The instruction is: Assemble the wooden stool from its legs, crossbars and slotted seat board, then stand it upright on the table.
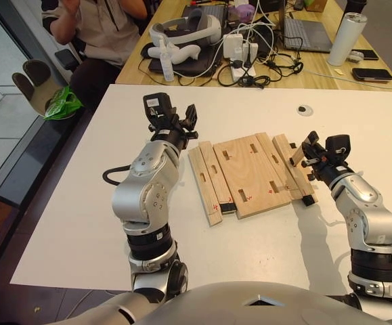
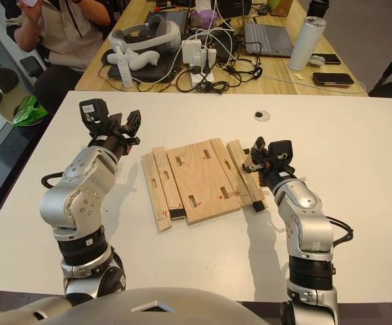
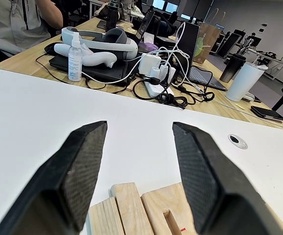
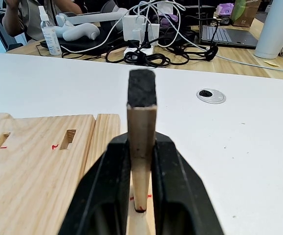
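We find the left gripper poised with jaws apart above the far ends of the leftmost slotted wooden pieces. The slotted seat board lies flat on the white table, its slots unfilled. The right gripper is clamped on a black-tipped bar beside the board. We judge assembly barely begun.
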You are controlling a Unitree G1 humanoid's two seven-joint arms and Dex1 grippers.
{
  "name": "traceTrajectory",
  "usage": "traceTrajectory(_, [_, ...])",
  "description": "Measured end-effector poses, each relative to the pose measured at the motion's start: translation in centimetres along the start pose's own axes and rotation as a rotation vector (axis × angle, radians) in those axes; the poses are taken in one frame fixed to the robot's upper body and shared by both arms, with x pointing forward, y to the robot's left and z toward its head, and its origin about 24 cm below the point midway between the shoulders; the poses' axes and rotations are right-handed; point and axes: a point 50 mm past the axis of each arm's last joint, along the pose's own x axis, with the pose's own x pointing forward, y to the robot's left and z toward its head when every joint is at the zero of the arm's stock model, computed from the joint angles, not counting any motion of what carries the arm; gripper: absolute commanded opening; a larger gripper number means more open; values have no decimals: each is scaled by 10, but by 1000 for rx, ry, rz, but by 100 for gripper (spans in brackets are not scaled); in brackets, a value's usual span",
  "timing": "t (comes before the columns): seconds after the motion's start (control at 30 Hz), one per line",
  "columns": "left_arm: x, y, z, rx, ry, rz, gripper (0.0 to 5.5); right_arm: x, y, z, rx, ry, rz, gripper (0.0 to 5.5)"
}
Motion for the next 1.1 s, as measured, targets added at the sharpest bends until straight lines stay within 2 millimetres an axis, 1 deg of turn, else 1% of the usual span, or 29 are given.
traceTrajectory(0.23, [0, -1, 0, 5, 1, -5, 248, 1, -1, 2, -5, -30, -8, 39])
traceTrajectory(0.27, [0, -1, 0, 5, 1, -5, 248, 1, -1, 2, -7, -36, -11, 78])
traceTrajectory(0.3, [0, -1, 0, 6, 1, -5, 248, 1, -2, 2, -8, -38, -16, 95])
traceTrajectory(0.33, [0, -1, 0, 6, 1, -5, 248, 1, -4, -4, -9, -5, -38, 118])
traceTrajectory(0.37, [0, -1, 0, 7, 1, -5, 248, 0, -6, -11, -8, 20, -52, 124])
traceTrajectory(0.4, [0, -1, 0, 7, 2, -5, 248, -1, -7, -13, -5, 28, -58, 151])
traceTrajectory(0.43, [0, -1, 0, 8, 2, -6, 248, -1, -7, -12, -3, 23, -66, 158])
traceTrajectory(0.47, [0, -1, 0, 8, 2, -6, 248, -1, -8, -11, 1, 13, -70, 178])
traceTrajectory(0.5, [0, -1, -1, 8, 2, -6, 248, -1, -8, -8, 2, -4, -72, 182])
traceTrajectory(0.6, [0, -2, -1, 11, 3, -7, 248, -2, -9, 13, -2, -106, -80, 182])
traceTrajectory(0.77, [0, -3, -1, 14, 4, -11, 248, 1, -1, 74, -15, -340, -82, 182])
traceTrajectory(0.8, [0, -3, -1, 15, 4, -12, 248, 1, 0, 81, -11, -363, -83, 182])
traceTrajectory(0.93, [0, -5, -2, 21, 7, -21, 248, 6, 9, 125, 1, -486, -93, 182])
traceTrajectory(1.03, [-1, -5, -4, 28, 15, -17, 248, 9, 11, 141, 4, -524, -99, 182])
traceTrajectory(1.1, [-2, -3, -7, 36, 24, -10, 248, 12, 11, 143, 9, -524, -107, 182])
